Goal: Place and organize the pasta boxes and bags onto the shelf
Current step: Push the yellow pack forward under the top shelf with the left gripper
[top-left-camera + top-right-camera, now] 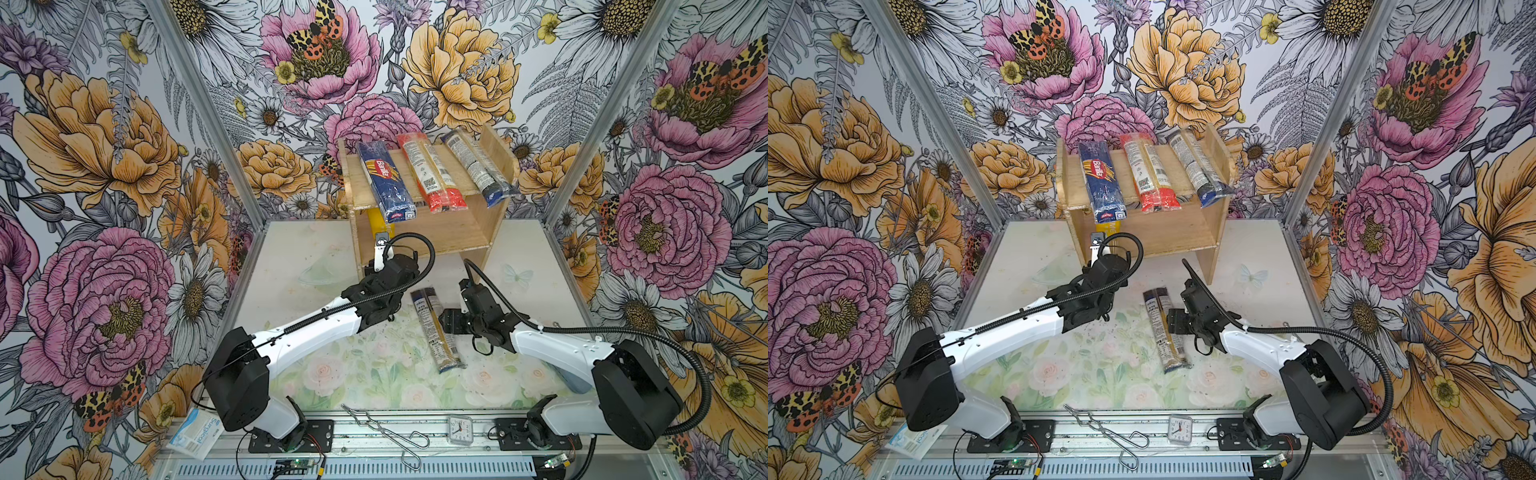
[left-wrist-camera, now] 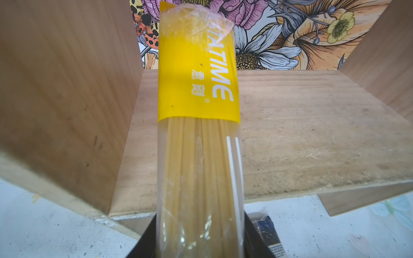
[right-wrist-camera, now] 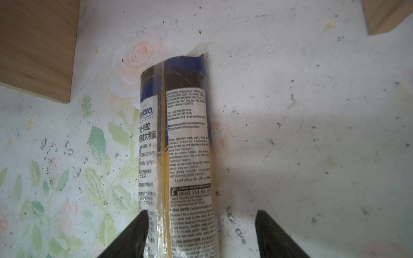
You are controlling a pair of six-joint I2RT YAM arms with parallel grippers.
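The pale wood shelf (image 1: 453, 228) stands at the back, seen in both top views. Its upper board carries a dark blue Barilla pack (image 1: 384, 183), a red-ended clear pack (image 1: 428, 174) and a clear pack with dark ends (image 1: 478, 166). My left gripper (image 2: 197, 232) is shut on a yellow pasta pack (image 2: 199, 89), whose far end lies over the lower board beside the shelf's left side panel (image 2: 67, 100). Another clear pack with dark ends (image 3: 183, 134) lies flat on the table. My right gripper (image 3: 202, 214) is open just above that pack, one finger on each side.
At the front edge lie a white-blue Surgical packet (image 1: 193, 432), a bent metal wire tool (image 1: 386, 428) and a small clock (image 1: 459, 430). The shelf's right leg (image 1: 476, 259) stands just behind the right arm. Floral walls close in both sides.
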